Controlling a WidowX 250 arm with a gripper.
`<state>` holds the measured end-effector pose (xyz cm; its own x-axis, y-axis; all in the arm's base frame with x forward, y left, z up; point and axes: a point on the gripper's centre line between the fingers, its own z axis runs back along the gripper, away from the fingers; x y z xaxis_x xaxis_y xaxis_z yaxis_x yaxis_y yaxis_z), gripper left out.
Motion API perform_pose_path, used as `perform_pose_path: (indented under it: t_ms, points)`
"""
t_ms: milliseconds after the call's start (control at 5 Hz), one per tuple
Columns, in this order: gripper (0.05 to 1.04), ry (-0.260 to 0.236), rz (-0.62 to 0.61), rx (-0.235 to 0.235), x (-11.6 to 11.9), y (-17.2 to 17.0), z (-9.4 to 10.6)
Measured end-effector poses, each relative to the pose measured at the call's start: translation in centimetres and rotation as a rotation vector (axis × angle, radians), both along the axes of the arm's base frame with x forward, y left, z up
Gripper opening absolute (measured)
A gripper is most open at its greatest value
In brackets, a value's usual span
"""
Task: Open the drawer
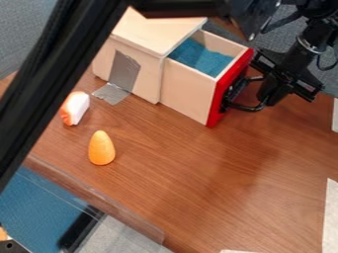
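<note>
Drawer [188, 89], pale wood with a red front [231, 86], standing well out from the right side of a wooden box [142, 89] on the table [198, 173]. The claw [247, 93] lies at the outer face of the front, beside the black handle [231, 93]; black parts overlap there, so I cannot tell how far open the claw is, nor whether it has hold of the handle.

Handling: I judge the drawer light but stiff, its thin wooden walls unlikely to bend under a straight pull. The blue lining [203, 58] inside looks soft and should add little weight. Wood sliding on wood may drag or jam if I pull askew, and the painted front is probably too smooth and flat to pinch well. The handle is the proper hold, taken near its middle, with the pull kept in line with the box's long side. Its hard, narrow form could slip if caught only by an edge.

Support: grey tape [124, 70] runs from the box down to the table and probably anchors it against my pull. Opening appears nearly or wholly done; any further travel calls for a gentle draw, since too much could bring the drawer off its runners and tip it.
</note>
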<state>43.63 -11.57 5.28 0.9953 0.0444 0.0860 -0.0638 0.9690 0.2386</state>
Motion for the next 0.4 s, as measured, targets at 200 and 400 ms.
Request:
perform_pose_path:
  t_ms: [200,400]
  points:
    - [0.387,0.003,0.055,-0.009,-0.4,-0.5,0.0]
    - [0.684,-0.045,0.068,-0.121,-0.7,-1.7,3.3]
